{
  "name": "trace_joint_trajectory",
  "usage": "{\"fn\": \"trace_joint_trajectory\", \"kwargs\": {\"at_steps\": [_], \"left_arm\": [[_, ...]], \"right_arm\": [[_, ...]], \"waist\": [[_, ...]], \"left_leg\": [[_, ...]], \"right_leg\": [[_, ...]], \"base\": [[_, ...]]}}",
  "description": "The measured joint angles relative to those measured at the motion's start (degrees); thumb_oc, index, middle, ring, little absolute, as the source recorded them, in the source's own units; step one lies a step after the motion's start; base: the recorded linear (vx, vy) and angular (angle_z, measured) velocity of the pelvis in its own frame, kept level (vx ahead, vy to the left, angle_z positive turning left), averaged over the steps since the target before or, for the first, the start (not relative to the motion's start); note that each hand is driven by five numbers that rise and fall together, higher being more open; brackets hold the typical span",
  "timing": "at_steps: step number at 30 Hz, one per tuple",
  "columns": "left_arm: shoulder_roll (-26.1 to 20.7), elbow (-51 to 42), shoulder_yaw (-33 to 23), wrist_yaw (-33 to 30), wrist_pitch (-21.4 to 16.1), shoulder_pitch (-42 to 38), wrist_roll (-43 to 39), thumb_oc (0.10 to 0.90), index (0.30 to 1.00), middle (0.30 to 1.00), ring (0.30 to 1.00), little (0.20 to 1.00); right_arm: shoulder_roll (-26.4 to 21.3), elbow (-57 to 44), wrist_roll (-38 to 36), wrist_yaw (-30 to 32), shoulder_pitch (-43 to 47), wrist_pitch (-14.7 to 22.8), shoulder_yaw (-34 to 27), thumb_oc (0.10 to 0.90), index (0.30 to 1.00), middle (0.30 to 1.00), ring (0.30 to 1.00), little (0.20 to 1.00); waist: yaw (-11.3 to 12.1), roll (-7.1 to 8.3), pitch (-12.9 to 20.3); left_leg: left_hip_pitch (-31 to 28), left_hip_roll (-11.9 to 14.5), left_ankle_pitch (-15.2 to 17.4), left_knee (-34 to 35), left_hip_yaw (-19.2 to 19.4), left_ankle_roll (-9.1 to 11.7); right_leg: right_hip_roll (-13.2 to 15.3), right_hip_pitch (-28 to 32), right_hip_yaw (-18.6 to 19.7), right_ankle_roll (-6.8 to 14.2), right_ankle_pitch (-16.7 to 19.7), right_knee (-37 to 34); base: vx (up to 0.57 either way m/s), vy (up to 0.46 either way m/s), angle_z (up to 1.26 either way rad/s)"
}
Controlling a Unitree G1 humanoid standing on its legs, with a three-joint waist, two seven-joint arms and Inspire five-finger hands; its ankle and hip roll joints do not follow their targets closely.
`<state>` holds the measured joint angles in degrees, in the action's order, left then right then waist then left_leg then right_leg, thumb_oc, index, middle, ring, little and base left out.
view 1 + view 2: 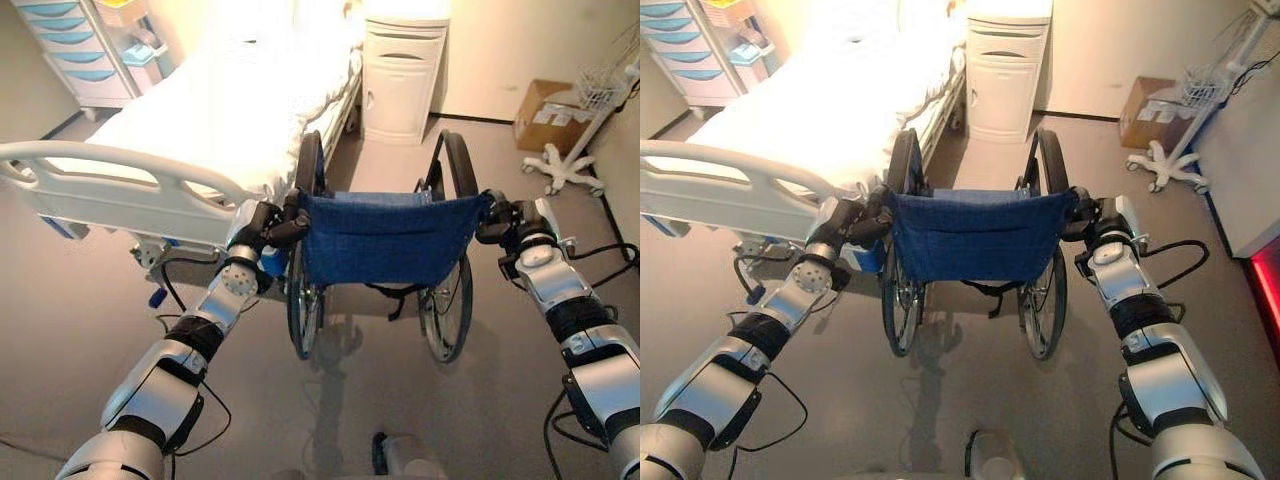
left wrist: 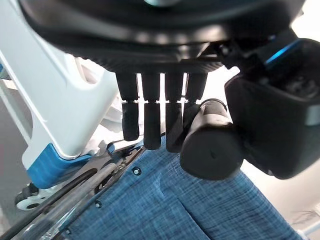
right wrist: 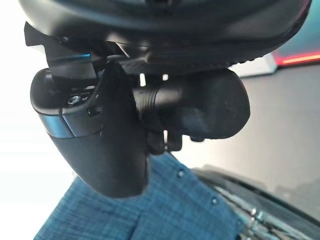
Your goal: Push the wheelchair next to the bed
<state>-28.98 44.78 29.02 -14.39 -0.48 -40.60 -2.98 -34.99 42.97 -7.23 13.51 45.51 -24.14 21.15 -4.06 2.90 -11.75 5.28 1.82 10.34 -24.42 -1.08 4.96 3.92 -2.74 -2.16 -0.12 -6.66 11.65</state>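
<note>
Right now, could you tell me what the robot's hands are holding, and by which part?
Both hold the wheelchair by its push handles: the left hand is curled round the left handle, the right hand round the right handle.

Floor [image 1: 90, 330]: plain grey, smooth, w/ soft reflections. Walls cream w/ dark skirting along base. White bedside cabinet [image 1: 402, 75] stands against far wall, drawer on top & door below. Far left corner: white drawer unit [image 1: 75, 50] w/ light-blue drawer fronts, small cart w/ bits on it just beside. Right of cabinet, cardboard box [image 1: 545, 112] on floor against wall. Near it a white wheeled stand [image 1: 570, 165] w/ star base, wire basket [image 1: 600, 85] up top. Strong light washes out far end of rm. Red glow at floor level far right, by a white panel [image 1: 1240, 160]
</note>
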Motion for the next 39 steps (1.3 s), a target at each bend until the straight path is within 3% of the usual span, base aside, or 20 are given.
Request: {"fn": "trace_joint_trajectory", "kwargs": {"at_steps": [3,4,7,8,9,10,13,15,16,19,24,26,28,29,30,32,33,34,36,39], "left_arm": [[-0.1,0.0,-0.1,-0.2,-0.9,0.4,-0.1,0.400,0.300,0.300,0.300,0.300],[0.0,-0.2,-0.1,0.3,-1.3,0.8,-0.1,0.400,0.300,0.300,0.300,0.300],[-0.6,-1.0,-0.8,0.8,-1.3,2.6,-1.0,0.400,0.300,0.300,0.300,0.300],[-1.5,-1.0,-0.9,1.4,-1.3,2.6,-1.8,0.400,0.300,0.300,0.300,0.300],[-2.3,-0.7,-1.7,2.3,-1.7,2.7,-1.9,0.400,0.300,0.300,0.300,0.300],[-2.6,-0.7,-2.2,2.6,-1.8,2.8,-1.9,0.400,0.300,0.300,0.300,0.300],[-5.0,-2.3,-2.4,3.7,-2.0,2.0,-1.8,0.400,0.300,0.300,0.300,0.300],[-5.6,-3.1,-2.2,3.5,-1.4,-0.3,-1.8,0.400,0.300,0.300,0.300,0.300],[-5.7,-3.0,-1.8,3.5,-1.0,-1.0,-1.8,0.400,0.300,0.300,0.300,0.300],[-7.1,-3.4,-1.5,3.0,-0.3,-2.2,-1.8,0.400,0.300,0.300,0.300,0.300],[-7.2,-3.4,-1.5,1.2,0.2,-3.5,-1.8,0.400,0.300,0.300,0.300,0.300],[-5.4,-2.4,-1.2,1.0,0.8,-3.9,-1.6,0.400,0.300,0.300,0.300,0.300],[-5.3,-2.5,0.1,0.9,0.7,-3.9,-1.6,0.400,0.300,0.300,0.300,0.300],[-4.8,-2.5,0.3,0.7,0.8,-3.8,-1.6,0.400,0.300,0.300,0.300,0.300],[-3.4,-2.0,-0.2,0.5,0.9,-3.3,-1.4,0.400,0.300,0.300,0.300,0.300],[-2.2,-2.1,0.1,-0.1,0.6,-1.4,-1.1,0.400,0.300,0.300,0.300,0.300],[-3.4,-2.9,-0.3,-0.1,0.5,-0.9,-1.1,0.400,0.300,0.300,0.300,0.300],[-4.2,-3.3,-0.3,0.1,0.3,-0.1,-1.1,0.400,0.300,0.300,0.300,0.300],[-4.8,-3.3,-0.2,0.6,0.3,0.5,-0.8,0.400,0.300,0.300,0.300,0.300],[-5.1,-3.4,-0.3,1.3,-0.4,-0.2,-0.9,0.400,0.300,0.300,0.300,0.300]], "right_arm": [[-0.3,-0.7,0.2,0.4,-0.1,-0.2,0.2,0.400,0.300,0.300,0.300,0.300],[-1.1,-0.7,0.2,0.2,-0.1,-0.3,0.4,0.400,0.300,0.300,0.300,0.300],[-1.7,-1.1,0.3,-1.1,-0.2,0.0,1.9,0.400,0.300,0.300,0.300,0.300],[-1.0,-1.1,0.3,-1.1,-0.2,0.0,2.2,0.400,0.300,0.300,0.300,0.300],[0.5,-1.2,0.6,-1.2,-0.6,0.0,2.1,0.400,0.300,0.300,0.300,0.300],[0.9,-1.4,0.7,-1.2,-1.0,0.0,2.1,0.400,0.300,0.300,0.300,0.300],[2.0,-2.8,0.4,-1.0,-2.7,-0.3,1.2,0.400,0.300,0.300,0.300,0.300],[3.1,-2.7,0.1,-1.0,-3.2,-0.9,-0.4,0.400,0.300,0.300,0.300,0.300],[3.0,-2.7,0.1,-1.0,-3.1,-1.0,-0.4,0.400,0.300,0.300,0.300,0.300],[3.3,-2.6,0.1,-0.9,-1.2,-0.6,-0.5,0.400,0.300,0.300,0.300,0.300],[3.6,0.2,0.3,-0.9,3.0,0.5,-0.4,0.400,0.300,0.300,0.300,0.300],[3.1,2.0,0.3,-0.9,2.9,2.0,-0.4,0.400,0.300,0.300,0.300,0.300],[2.2,2.2,0.1,-0.9,1.8,3.3,-0.4,0.400,0.300,0.300,0.300,0.300],[1.5,2.2,0.0,-0.9,0.9,4.1,-0.4,0.400,0.300,0.300,0.300,0.300],[1.0,2.0,0.0,-0.9,-0.3,4.7,-0.4,0.400,0.300,0.300,0.300,0.300],[0.7,1.0,0.0,-0.9,-2.7,4.8,-0.4,0.400,0.300,0.300,0.300,0.300],[0.0,-1.4,-0.2,-0.9,-3.2,4.4,-0.3,0.400,0.300,0.300,0.300,0.300],[0.1,-2.3,-0.2,-0.9,-3.3,4.0,-0.3,0.400,0.300,0.300,0.300,0.300],[0.6,-5.2,-0.2,-0.7,-4.5,1.9,-0.3,0.400,0.300,0.300,0.300,0.300],[1.0,-5.4,0.1,-0.7,-4.0,0.0,-1.3,0.400,0.300,0.300,0.300,0.300]], "waist": [[2.8,-2.80,-2.1],[5.3,-4.88,-3.4],[8.5,-7.14,-3.8],[9.0,-6.79,-3.8],[9.3,-5.39,-3.5],[9.4,-4.76,-3.1],[8.1,-2.07,-0.6],[6.1,1.97,0.0],[5.8,2.32,0.1],[6.2,1.58,0.1],[7.2,0.28,0.6],[7.4,-0.25,1.3],[8.5,0.33,2.6],[8.3,-0.44,2.6],[7.6,-0.98,2.4],[5.6,-2.65,1.2],[5.4,-2.71,-0.4],[4.8,-2.97,-1.1],[1.3,-1.79,-2.2],[-1.6,1.90,-2.5]], "left_leg": [[3.4,0.7,-4.1,14.6,0.0,1.5],[3.7,1.3,-6.4,19.3,0.0,3.7],[8.3,2.6,-6.6,13.1,1.7,3.9],[9.8,2.0,-6.2,7.4,2.5,3.3],[10.1,0.9,-4.3,2.2,3.1,0.2],[9.9,0.5,-3.7,1.2,3.1,-0.7],[6.4,-1.0,-6.5,7.0,3.0,-5.2],[6.7,-4.1,-6.6,9.1,3.6,-5.2],[7.0,-4.6,-6.9,9.1,3.8,-5.1],[7.3,-6.2,-8.5,9.5,3.7,-5.0],[7.1,-7.8,-10.5,13.0,1.2,-7.5],[7.3,-8.1,-9.7,13.1,1.1,-8.6],[7.6,-8.7,-9.4,11.7,2.1,-10.1],[7.0,-9.0,-9.8,11.0,0.7,-13.0],[5.0,-9.7,-10.9,13.0,-3.2,-12.9],[0.8,-9.6,-12.1,15.9,-7.8,-12.6],[-0.1,-9.7,-10.1,13.8,-8.8,-13.5],[-0.8,-10.2,-9.6,13.6,-9.1,-13.5],[-0.8,-11.0,-7.2,11.1,-8.2,-16.6],[-1.1,-11.4,-6.5,11.1,-5.2,-16.7]], "right_leg": [[-2.3,4.4,-0.1,-0.5,0.5,-3.5],[-3.4,6.1,0.1,-0.7,0.5,-4.1],[-3.1,7.7,-2.3,-0.5,0.6,-4.1],[-2.1,8.3,-3.7,-0.5,0.6,-4.5],[0.0,8.2,-5.5,-0.1,0.4,-4.3],[0.8,8.1,-6.1,0.1,0.3,-4.2],[3.2,5.8,-5.7,4.7,-1.8,-1.1],[6.0,3.8,-3.9,4.0,-2.3,0.5],[6.6,3.8,-3.7,4.0,-2.3,0.5],[7.3,5.1,-2.9,4.5,-2.3,0.4],[5.9,8.6,-3.2,4.5,-2.2,0.3],[5.8,8.7,-2.7,6.4,-3.5,10.8],[5.3,10.0,-3.0,7.5,-0.9,15.1],[4.9,8.7,-3.1,7.4,0.6,19.8],[4.8,3.5,-2.4,6.4,3.8,29.4],[0.7,-4.7,-1.3,3.7,-1.9,36.2],[0.1,-11.0,-3.0,2.5,-2.9,37.2],[0.2,-14.7,-3.9,2.8,-2.8,35.6],[2.5,-23.4,-4.9,6.3,-0.6,25.4],[7.5,-25.9,-4.7,9.0,1.6,7.0]], "base": [[0.61,0.279,-0.64],[0.32,0.173,-1.04],[0.46,0.283,-1.25],[0.59,0.328,-0.87],[0.54,0.295,-0.68],[0.42,0.229,-0.56],[0.26,0.171,-0.12],[0.21,0.158,0.22],[0.16,0.123,-0.09],[0.12,0.112,-0.53],[0.12,0.133,-0.37],[0.18,0.118,0.04],[0.34,0.185,0.01],[0.45,0.171,0.26],[0.37,0.108,0.48],[0.35,0.023,0.45],[0.41,-0.039,0.34],[0.31,-0.060,0.53],[0.44,-0.149,0.94],[0.49,-0.182,0.99]]}}
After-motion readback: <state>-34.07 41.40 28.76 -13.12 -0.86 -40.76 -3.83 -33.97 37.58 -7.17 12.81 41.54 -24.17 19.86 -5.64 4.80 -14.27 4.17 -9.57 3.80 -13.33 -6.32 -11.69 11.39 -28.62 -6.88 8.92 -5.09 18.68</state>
